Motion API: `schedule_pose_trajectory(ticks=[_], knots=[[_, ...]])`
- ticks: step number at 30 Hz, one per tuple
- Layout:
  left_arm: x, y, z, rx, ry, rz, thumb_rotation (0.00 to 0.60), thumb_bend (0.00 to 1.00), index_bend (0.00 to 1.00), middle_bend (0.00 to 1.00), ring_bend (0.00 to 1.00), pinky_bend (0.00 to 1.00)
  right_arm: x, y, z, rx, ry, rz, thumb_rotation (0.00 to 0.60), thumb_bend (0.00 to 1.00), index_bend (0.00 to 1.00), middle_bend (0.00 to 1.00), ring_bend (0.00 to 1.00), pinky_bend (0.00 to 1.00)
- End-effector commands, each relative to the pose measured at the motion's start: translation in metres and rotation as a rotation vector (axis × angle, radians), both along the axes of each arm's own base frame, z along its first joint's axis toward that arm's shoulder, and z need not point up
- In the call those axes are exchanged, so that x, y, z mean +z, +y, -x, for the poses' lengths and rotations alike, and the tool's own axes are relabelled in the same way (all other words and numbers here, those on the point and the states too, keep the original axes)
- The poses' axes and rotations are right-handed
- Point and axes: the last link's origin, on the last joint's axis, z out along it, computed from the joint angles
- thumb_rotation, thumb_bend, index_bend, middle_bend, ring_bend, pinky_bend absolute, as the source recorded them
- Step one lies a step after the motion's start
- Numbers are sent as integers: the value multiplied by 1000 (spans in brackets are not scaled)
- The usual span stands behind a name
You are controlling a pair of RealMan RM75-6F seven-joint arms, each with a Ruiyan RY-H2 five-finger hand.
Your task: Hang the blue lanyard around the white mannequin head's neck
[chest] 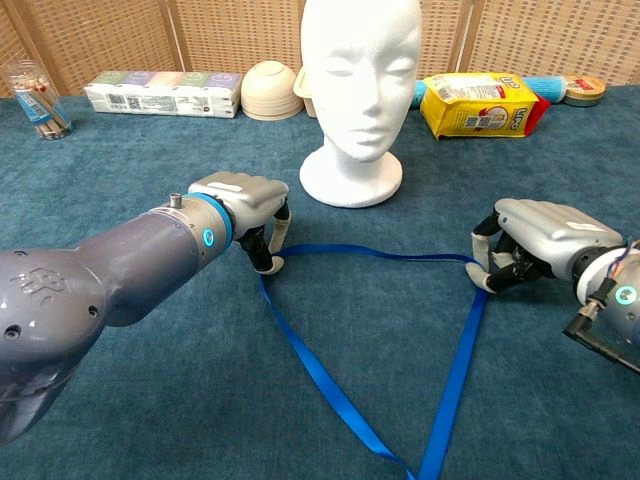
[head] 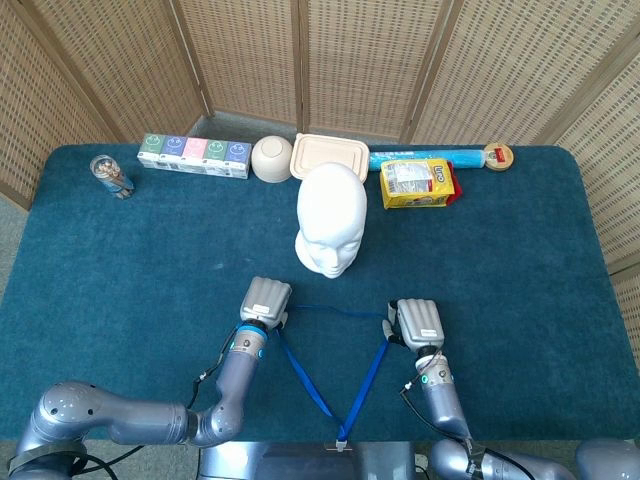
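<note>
The white mannequin head [head: 332, 215] stands upright mid-table, facing me [chest: 360, 90]. In front of it the blue lanyard [head: 305, 378] lies flat on the teal cloth as a triangle [chest: 455, 380], its clip end at the near table edge. My left hand [head: 265, 300] sits palm down on the triangle's left corner and pinches the ribbon with its curled fingers [chest: 250, 205]. At the right corner my right hand [head: 418, 323] pinches the ribbon in the same way [chest: 535, 240]. Both hands are low on the table, short of the head's base.
Along the back edge stand a row of tissue packs [head: 193, 150], a bowl [head: 271, 157], a lidded box [head: 330, 155], a yellow snack bag [head: 418, 183], a blue roll [head: 425, 157] and a round lid [head: 497, 155]. A cup of sticks [head: 110, 175] is far left. Wicker screens close the back.
</note>
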Motion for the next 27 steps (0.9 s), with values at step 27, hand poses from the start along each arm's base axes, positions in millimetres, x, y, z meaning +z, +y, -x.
schedule_pose_trajectory(ticks=[27], knots=[[69,2,16,-47,-237,-118,507,426,637,1000,1000,993,39,-1,-25,68,-96,111,475,518,652,912,1000,1000]])
